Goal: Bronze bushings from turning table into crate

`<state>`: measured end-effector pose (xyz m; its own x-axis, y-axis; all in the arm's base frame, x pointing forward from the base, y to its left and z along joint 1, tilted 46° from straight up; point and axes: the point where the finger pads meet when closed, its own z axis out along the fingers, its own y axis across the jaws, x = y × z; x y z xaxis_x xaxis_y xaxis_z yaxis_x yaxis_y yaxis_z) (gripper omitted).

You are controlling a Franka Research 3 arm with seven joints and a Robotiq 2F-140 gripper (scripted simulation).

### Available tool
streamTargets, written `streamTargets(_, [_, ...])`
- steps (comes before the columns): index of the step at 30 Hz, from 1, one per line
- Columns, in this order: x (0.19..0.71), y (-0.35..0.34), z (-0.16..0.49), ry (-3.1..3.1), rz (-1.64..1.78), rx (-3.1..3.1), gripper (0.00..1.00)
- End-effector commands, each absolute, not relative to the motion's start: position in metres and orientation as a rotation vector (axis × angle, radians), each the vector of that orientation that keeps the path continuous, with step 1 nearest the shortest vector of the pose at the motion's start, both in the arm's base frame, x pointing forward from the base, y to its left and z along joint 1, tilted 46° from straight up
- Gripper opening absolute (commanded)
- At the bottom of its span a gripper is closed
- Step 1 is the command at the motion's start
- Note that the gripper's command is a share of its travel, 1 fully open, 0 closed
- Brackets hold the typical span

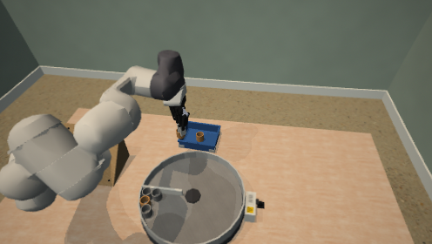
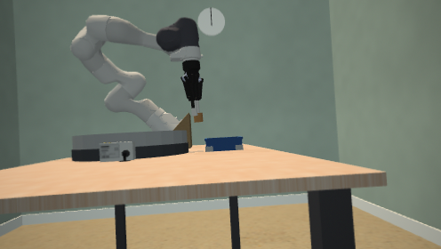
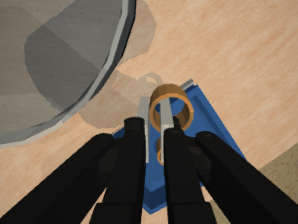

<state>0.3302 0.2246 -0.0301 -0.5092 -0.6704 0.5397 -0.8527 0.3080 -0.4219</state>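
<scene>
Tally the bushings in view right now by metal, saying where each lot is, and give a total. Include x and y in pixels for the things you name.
Bronze bushings: 3 (the held bushing (image 1: 178,134) (image 2: 198,118) (image 3: 171,89) in the pincer (image 1: 182,131) (image 2: 196,111) (image 3: 154,110), the crate bushing (image 1: 199,138) (image 3: 160,152) in the crate (image 1: 212,138) (image 2: 223,143) (image 3: 220,136), the table bushing (image 1: 145,205) on the turning table (image 1: 218,187) (image 2: 164,138) (image 3: 35,30))
Steel bushings (image 1: 146,214): 3 (all on the turning table)
Total: 6

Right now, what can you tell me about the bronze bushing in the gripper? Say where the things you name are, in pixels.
The bronze bushing (image 1: 178,134) (image 2: 198,118) (image 3: 167,90) is a short, open-ended ring, orange-brown and metallic-looking, with a round bore and no visible damage. The gripper (image 1: 182,131) (image 2: 195,111) (image 3: 154,110) is shut on its wall, one finger inside the bore, the other outside. It hangs roughly upright in the air, higher than the blue crate (image 1: 198,147) (image 2: 224,144) (image 3: 212,116), near one end of it. Only the fingers appear to touch it.
</scene>
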Motion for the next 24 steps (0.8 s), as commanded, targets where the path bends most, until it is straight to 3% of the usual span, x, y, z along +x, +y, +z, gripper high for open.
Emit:
streamTargets(1, [0.333, 0.241, -0.049, -2.385, 1.078, 1.261, 0.00])
streamTargets(24, [0.330, 0.297, -0.105, -2.385, 1.078, 1.261, 0.00])
